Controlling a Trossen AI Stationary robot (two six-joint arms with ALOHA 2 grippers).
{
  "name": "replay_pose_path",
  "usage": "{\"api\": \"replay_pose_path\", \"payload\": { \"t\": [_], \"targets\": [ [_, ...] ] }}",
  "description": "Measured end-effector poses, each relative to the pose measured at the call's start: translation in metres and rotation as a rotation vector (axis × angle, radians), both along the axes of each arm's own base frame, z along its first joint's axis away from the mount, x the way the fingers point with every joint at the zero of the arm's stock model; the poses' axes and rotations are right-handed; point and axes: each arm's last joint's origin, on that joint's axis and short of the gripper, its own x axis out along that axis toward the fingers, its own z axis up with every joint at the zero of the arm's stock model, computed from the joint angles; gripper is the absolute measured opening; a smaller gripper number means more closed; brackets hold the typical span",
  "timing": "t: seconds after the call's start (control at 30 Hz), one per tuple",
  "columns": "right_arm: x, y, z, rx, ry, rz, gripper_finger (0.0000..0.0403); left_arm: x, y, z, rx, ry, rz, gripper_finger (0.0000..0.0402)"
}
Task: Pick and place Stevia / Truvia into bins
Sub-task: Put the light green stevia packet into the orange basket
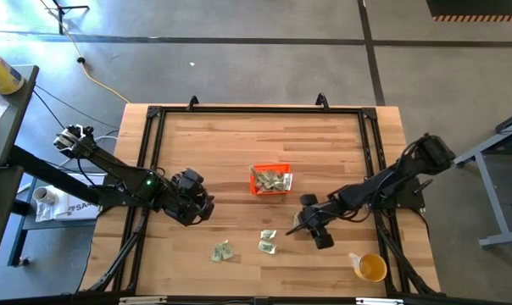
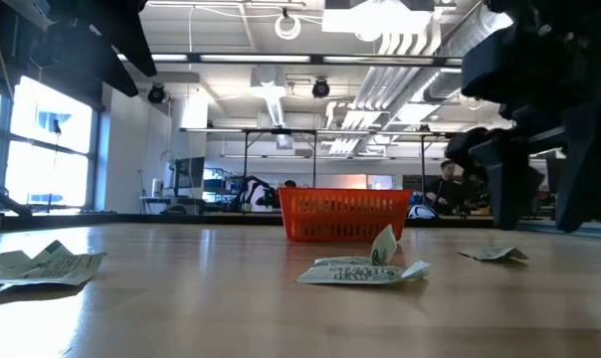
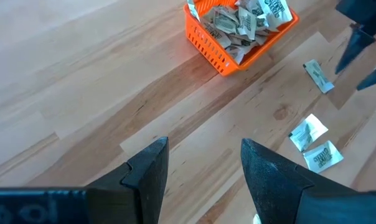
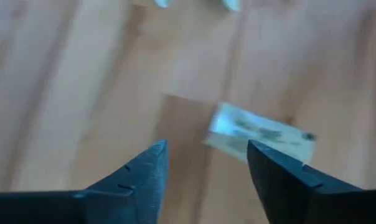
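A wooden desk [image 1: 205,144] is sitting under two dark robot arms, seen from above. Near its middle, a small orange-red bin [image 1: 269,180] is already holding a heap of pale green and white sweetener packets [image 3: 241,22], so much of the sorting looks done.

Several packets are lying loose on the desk on the near side of the bin: a crumpled one or two [image 1: 222,252] toward the left arm's side, a pair [image 1: 267,241] close together nearer the middle, and a single packet [image 4: 259,134] just ahead of the right claw.

The right claw [image 1: 300,222] is hovering low over that single packet, fingers apart and holding nothing; it appears to be lining up a pick. The left claw [image 1: 207,206] is waiting to the left of the bin, fingers partly open and empty.

Judging from this, a handful of packets are waiting to be moved.
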Motion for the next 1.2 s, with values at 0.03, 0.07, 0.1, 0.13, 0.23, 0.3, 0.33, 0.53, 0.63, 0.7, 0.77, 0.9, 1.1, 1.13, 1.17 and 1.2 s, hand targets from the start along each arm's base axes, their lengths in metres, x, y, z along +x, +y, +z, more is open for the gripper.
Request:
{"api": "replay_pose_path", "payload": {
  "t": [0.03,0.07,0.1,0.13,0.23,0.3,0.33,0.53,0.63,0.7,0.77,0.9,1.1,1.13,1.17,1.2],
  "targets": [
    [0.001,-0.001,-0.001,-0.024,-0.007,-0.006,0.0212,0.0,0.0,0.0,-0.001,0.0,-0.001,0.0234],
    [0.002,-0.002,-0.003,-0.051,-0.011,-0.015,0.022,0.0,0.0,0.0,-0.003,0.002,-0.003,0.0234],
    [0.002,-0.003,-0.004,-0.075,-0.015,-0.019,0.0226,0.0,0.0,0.0,-0.007,0.005,-0.006,0.0234],
    [0.002,-0.003,-0.005,-0.099,-0.021,-0.013,0.0231,0.0,0.0,0.0,-0.01,0.006,-0.007,0.0234],
    [0.003,-0.004,-0.006,-0.165,-0.046,0.055,0.024,0.0,0.0,0.0,-0.013,0.009,-0.01,0.0234],
    [0.003,-0.004,-0.006,-0.213,-0.066,0.125,0.024,0.0,0.0,0.0,-0.011,0.01,-0.013,0.0234],
    [0.003,-0.004,-0.005,-0.233,-0.076,0.157,0.024,0.0,0.0,0.0,-0.009,0.012,-0.015,0.0234],
    [0.011,-0.016,-0.009,-0.225,-0.088,0.195,0.0241,0.0,0.0,0.0,-0.009,0.013,-0.017,0.0234],
    [0.016,-0.022,-0.014,-0.178,-0.077,0.195,0.0241,0.0,0.0,0.0,-0.01,0.012,-0.017,0.0234],
    [0.017,-0.024,-0.019,-0.153,-0.052,0.203,0.0241,0.0,-0.001,0.0,-0.012,0.012,-0.016,0.0234],
    [0.018,-0.025,-0.023,-0.123,-0.031,0.213,0.0241,0.0,-0.001,0.0,-0.017,0.013,-0.015,0.0234],
    [0.02,-0.025,-0.029,-0.08,0.006,0.201,0.0241,0.0,-0.001,0.0,-0.019,0.013,-0.014,0.0234],
    [0.018,-0.027,-0.033,-0.016,0.078,0.075,0.022,0.0,-0.001,0.0,-0.019,0.013,-0.014,0.0234],
    [0.018,-0.028,-0.033,-0.007,0.091,0.053,0.0212,0.0,-0.001,0.0,-0.019,0.013,-0.014,0.0234],
    [0.018,-0.029,-0.033,-0.001,0.101,0.035,0.0203,0.0,-0.001,0.0,-0.019,0.013,-0.014,0.0234],
    [0.018,-0.029,-0.034,0.005,0.11,0.016,0.0193,0.0,-0.001,0.0,-0.019,0.013,-0.014,0.0234]
  ]
}}
